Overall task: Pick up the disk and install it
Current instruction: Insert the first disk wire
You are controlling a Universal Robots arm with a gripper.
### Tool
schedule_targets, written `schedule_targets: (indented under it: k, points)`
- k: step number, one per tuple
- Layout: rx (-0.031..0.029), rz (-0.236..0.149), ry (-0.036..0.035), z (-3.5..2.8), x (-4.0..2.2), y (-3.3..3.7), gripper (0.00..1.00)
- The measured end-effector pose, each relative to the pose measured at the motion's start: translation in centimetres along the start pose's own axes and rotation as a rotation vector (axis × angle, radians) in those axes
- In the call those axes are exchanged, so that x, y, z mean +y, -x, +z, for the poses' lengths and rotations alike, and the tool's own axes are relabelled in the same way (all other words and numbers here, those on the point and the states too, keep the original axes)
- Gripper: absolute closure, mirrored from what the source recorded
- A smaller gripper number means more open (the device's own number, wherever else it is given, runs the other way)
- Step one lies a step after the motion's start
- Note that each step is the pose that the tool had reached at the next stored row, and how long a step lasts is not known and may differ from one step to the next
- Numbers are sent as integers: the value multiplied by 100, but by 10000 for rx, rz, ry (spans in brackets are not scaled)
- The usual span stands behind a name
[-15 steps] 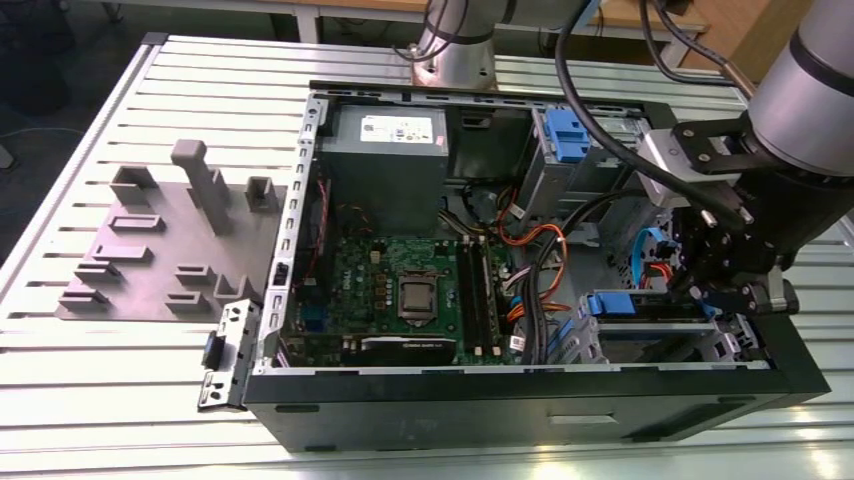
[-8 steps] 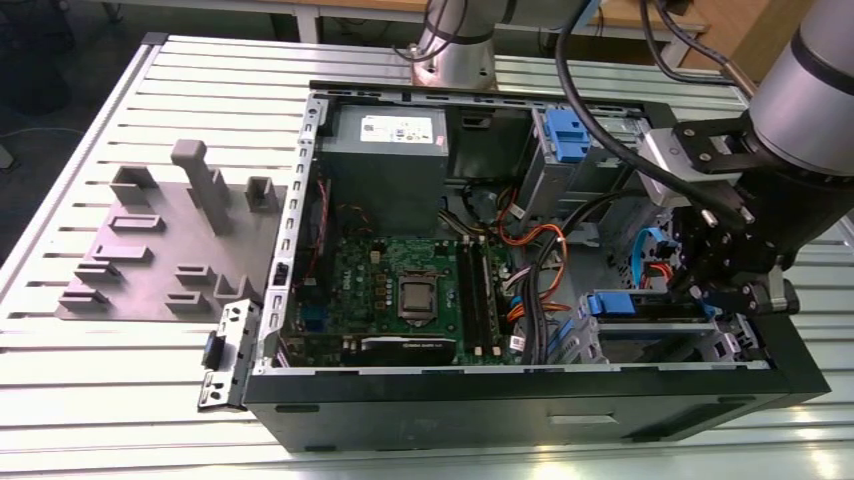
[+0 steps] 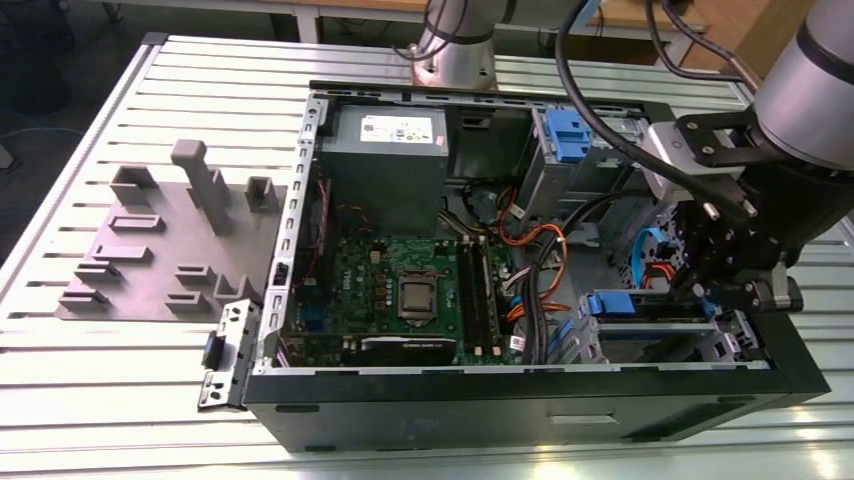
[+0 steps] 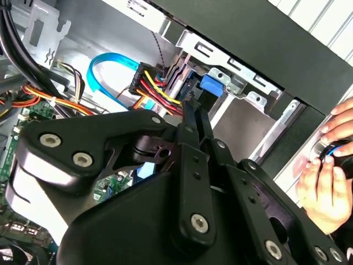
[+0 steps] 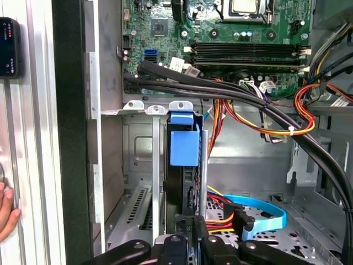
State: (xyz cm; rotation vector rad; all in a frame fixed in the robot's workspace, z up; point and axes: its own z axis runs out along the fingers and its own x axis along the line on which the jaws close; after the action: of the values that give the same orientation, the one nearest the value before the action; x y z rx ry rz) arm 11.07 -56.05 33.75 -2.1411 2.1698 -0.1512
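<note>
The disk [image 3: 647, 306] stands on edge in the drive bay at the exterior view's lower right corner of the open computer case [image 3: 534, 400]. Its blue carrier frame [image 5: 183, 146] points toward the motherboard. My gripper [image 3: 714, 290] reaches down into the case at the disk's other end, beside the blue and yellow-red cables [image 5: 251, 212]. In the second wrist view the fingers [image 4: 190, 127] stand close together, their tips at the disk's silver edge [image 4: 175, 72]. In the first wrist view the gripper [image 5: 191, 223] sits on the disk's dark end.
A grey power-supply box [image 3: 387, 150] and the green motherboard [image 3: 400, 290] fill the case's middle. Thick cables [image 5: 248, 99] cross above the bay. A grey fixture plate [image 3: 147, 250] lies at the exterior view's left. A person's hand [image 4: 325, 176] rests outside the case wall.
</note>
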Motion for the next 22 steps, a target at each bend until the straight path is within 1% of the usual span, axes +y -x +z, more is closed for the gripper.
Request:
schedule_targets:
  k: [2, 8, 22]
  points:
    - [11, 87, 0, 10, 1, 2, 84]
    - [12, 92, 0, 14, 2, 10, 84]
    - [13, 85, 0, 47, 6, 10, 84]
